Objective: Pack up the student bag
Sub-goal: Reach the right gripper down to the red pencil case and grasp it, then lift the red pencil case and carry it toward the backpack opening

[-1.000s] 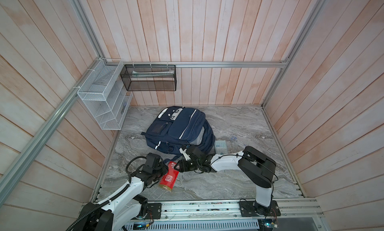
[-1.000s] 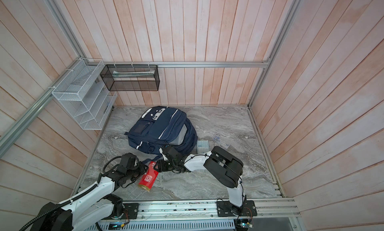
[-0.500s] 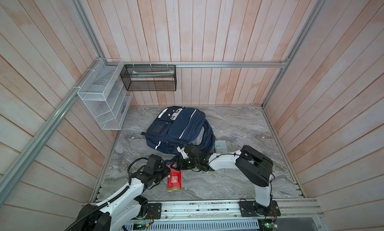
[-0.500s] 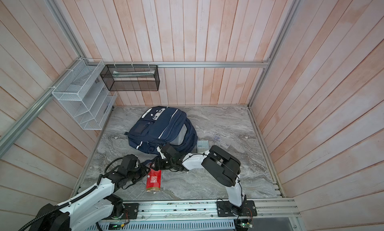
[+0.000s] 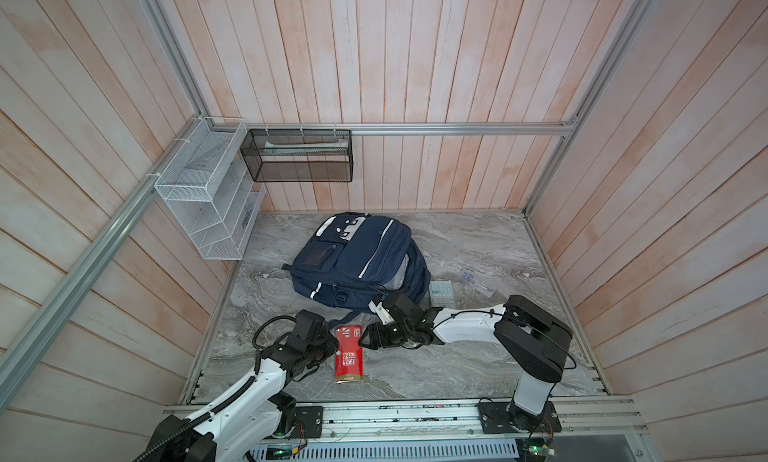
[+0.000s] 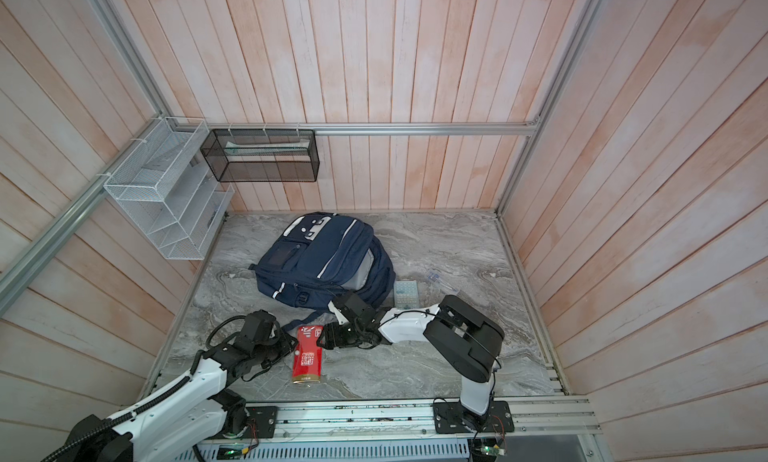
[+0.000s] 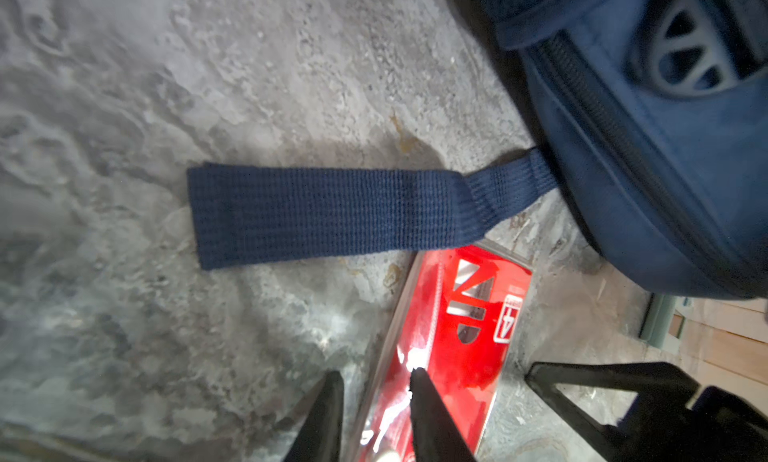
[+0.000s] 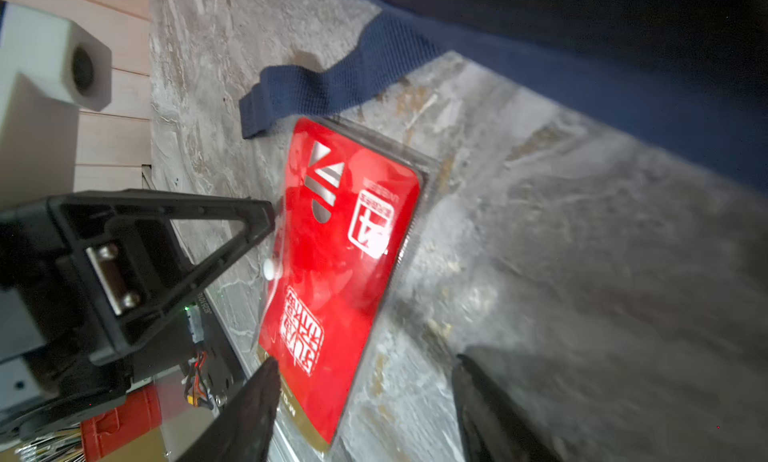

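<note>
Plainly, your weak spot is the hold. The left gripper stands narrow, its jaws either side of one long edge of the flat red rectangular packet in a clear plastic wrapper. It looks to be nipping only that thin margin while the packet lies on the grey marbled bench near the front edge, left of the middle. Lift from there and the glossy wrapper could slide out, or the packet could swing down and hang by its edge. The right gripper is spread wide with the packet's other long edge between its jaws, just beside the packet's corner nearest the bag. Bring it in carelessly and a finger could shove the packet out of that pinch, or the two wrists, close together, could knock. The large navy-blue fabric student bag lies mid-bench toward the back edge. Its flat navy webbing strap trails forward and ends just beside the packet. Whether they touch I cannot tell, but a drag could catch it. The bag's mouth seems to gape only a little at one side, so the packet may jam on limp fabric.
</note>
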Available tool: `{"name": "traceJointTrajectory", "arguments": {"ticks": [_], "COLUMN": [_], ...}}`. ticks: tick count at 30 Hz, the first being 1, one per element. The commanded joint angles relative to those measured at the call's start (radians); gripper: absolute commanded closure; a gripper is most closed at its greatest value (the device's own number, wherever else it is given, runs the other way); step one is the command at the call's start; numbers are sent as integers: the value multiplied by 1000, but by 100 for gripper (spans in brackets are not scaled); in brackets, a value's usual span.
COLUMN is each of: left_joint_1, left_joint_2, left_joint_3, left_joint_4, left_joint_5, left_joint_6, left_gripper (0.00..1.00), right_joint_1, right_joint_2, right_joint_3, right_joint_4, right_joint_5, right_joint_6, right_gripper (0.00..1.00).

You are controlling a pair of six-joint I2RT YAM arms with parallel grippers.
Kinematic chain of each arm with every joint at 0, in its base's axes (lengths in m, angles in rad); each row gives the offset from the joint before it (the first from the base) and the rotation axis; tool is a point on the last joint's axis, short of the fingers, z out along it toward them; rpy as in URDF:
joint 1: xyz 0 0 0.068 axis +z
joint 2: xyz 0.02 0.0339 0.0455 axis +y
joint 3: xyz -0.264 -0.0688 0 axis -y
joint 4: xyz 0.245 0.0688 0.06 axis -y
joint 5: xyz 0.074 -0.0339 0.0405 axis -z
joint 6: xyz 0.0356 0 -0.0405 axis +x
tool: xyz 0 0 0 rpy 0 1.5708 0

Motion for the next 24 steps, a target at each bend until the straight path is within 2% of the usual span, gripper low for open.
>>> {"name": "traceJointTrajectory", "arguments": {"ticks": [1, 4, 7, 12, 13, 15, 17, 18, 19, 20, 21, 23, 24], "left_joint_1": [-7, -11, -10, -11, -11, -10, -9, -9, -9, -10, -14, -17, -17], "left_joint_2": [20, 29, 20, -14, -15, -13, -16, -18, -22, -32, -48, -67, -68], "left_joint_3": [-42, -59, -64, -64, -60, -36, -5, 17, 37, 66, 101, 176, 225], "left_joint_4": [11, 56, 74, 70, 62, 39, 27, 21, 14, 2, -22, -68, -89], "left_joint_5": [44, 82, 101, 113, 107, 93, 82, 76, 69, 49, 6, -62, -91], "left_joint_6": [0, -7, -17, -22, -18, -4, 9, 23, 33, 55, 70, 110, 137], "left_gripper": [70, 70, 70, 71, 71, 71, 71, 70, 65, 46, 31, 17, 13], "right_joint_1": [8, 1, 1, -11, -13, -19, -19, -19, -19, -19, -19, -23, -27], "right_joint_2": [86, 159, 199, 170, 157, 114, 60, 25, -5, -48, -101, -194, -236], "right_joint_3": [2, 5, 44, 37, 30, -2, -33, -43, -55, -73, -95, -131, -144], "right_joint_4": [61, 202, 249, 285, 279, 274, 272, 254, 237, 222, 207, 165, 139], "right_joint_5": [-77, -170, -208, -183, -171, -137, -104, -82, -60, -30, 1, 60, 81], "right_joint_6": [39, 55, 40, 22, 15, 8, -5, -18, -31, -39, -47, -63, -71], "right_gripper": [38, 39, 42, 63, 70, 91, 100, 100, 100, 100, 100, 100, 100]}}
